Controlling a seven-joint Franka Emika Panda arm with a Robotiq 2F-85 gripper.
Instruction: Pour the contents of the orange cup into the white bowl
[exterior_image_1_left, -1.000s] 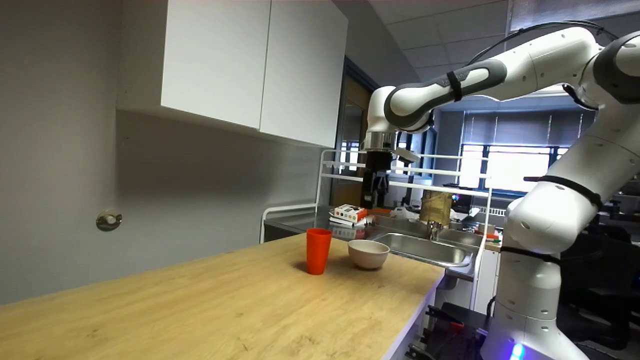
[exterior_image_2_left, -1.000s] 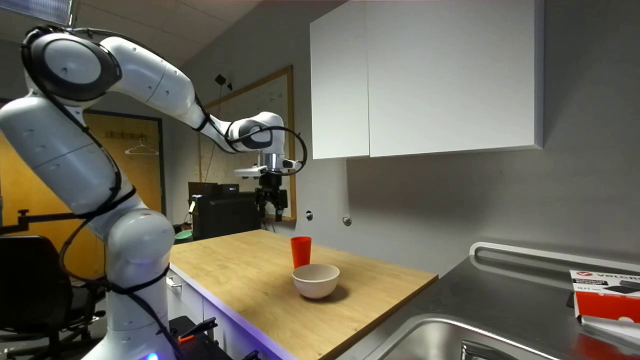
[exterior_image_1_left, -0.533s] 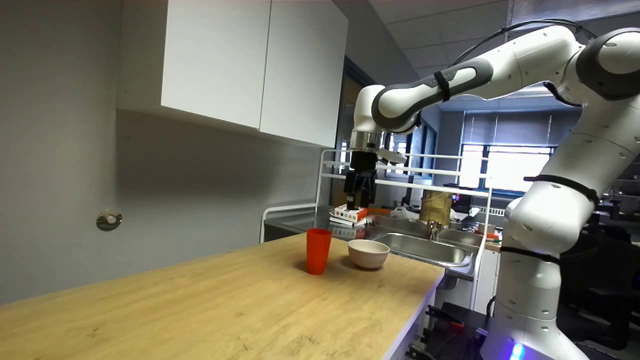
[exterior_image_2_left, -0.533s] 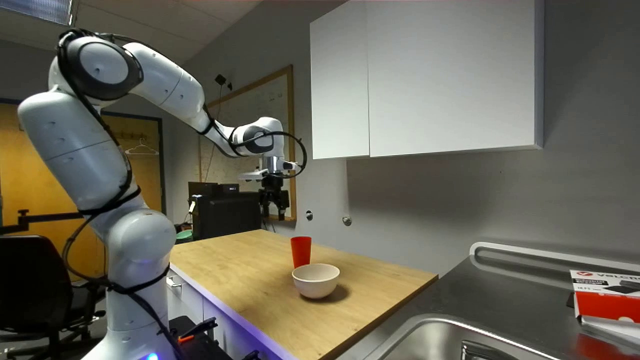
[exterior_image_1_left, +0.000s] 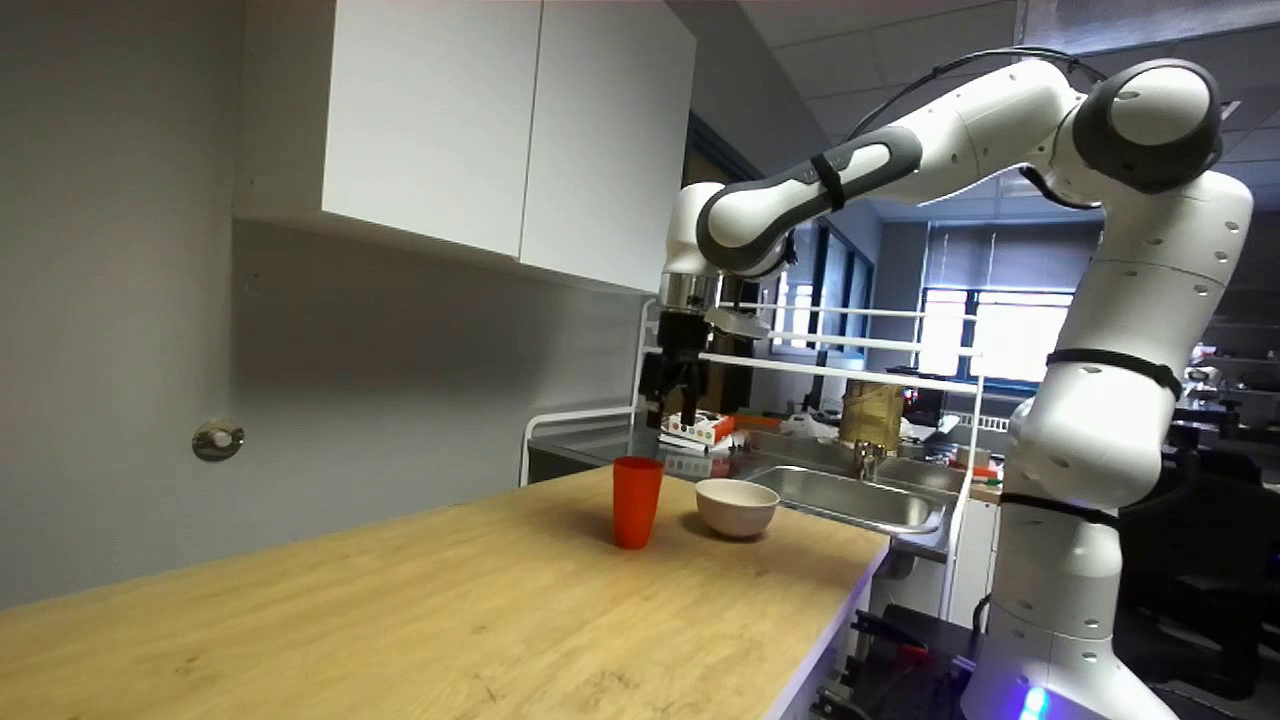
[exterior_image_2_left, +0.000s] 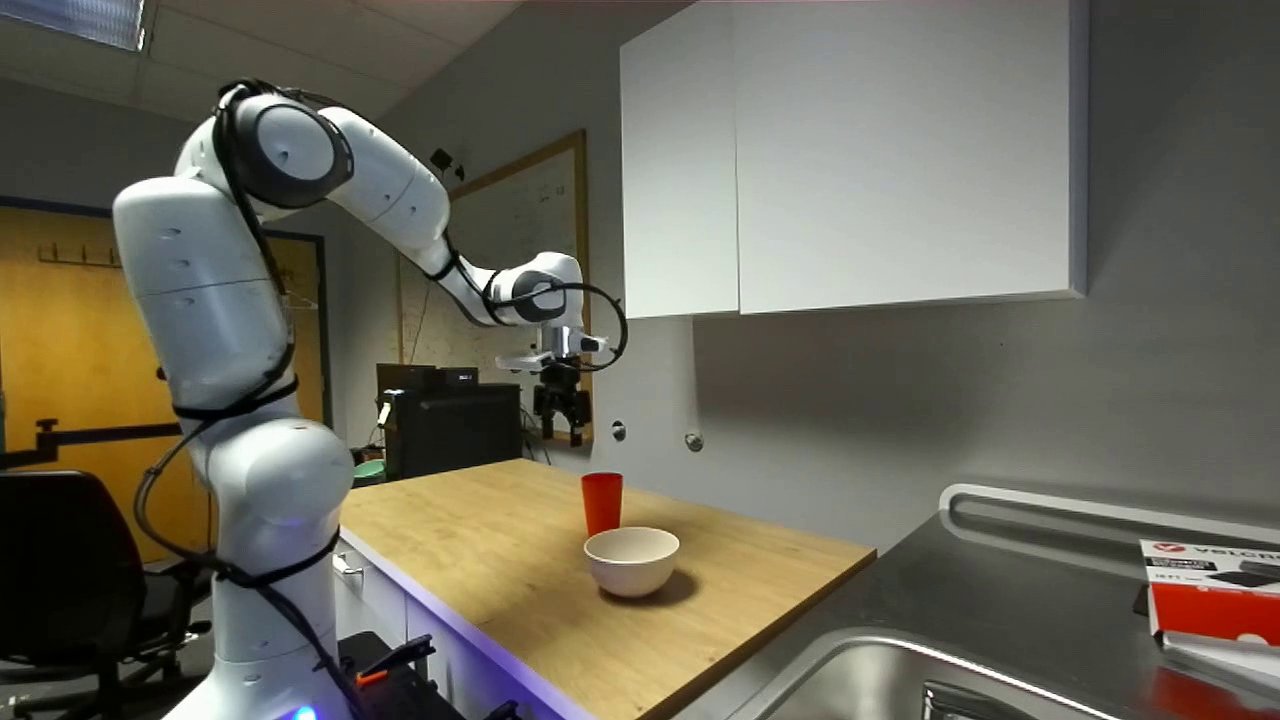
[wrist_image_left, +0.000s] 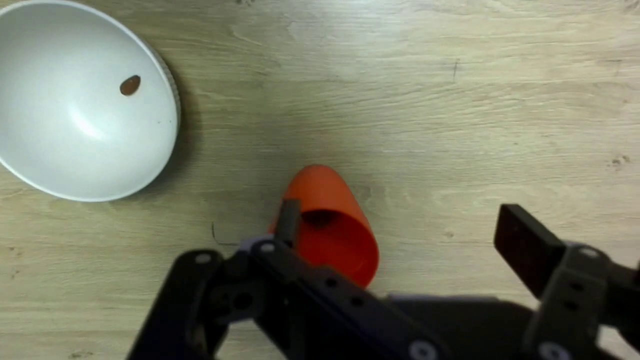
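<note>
1 plain orange-red cup (exterior_image_1_left: 636, 503), tapering downward, stands upright below a gripper (wrist_image_left: 406, 235) with jaws parted.

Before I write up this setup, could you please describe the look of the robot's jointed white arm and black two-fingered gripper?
The jointed white arm has rounded segments, dark grey trim, black straps, black cabling along its length and a blue light low down. Past a silvery collar, the black two-fingered gripper is hinged, with metallic screw heads and blocky fingertips.
</note>
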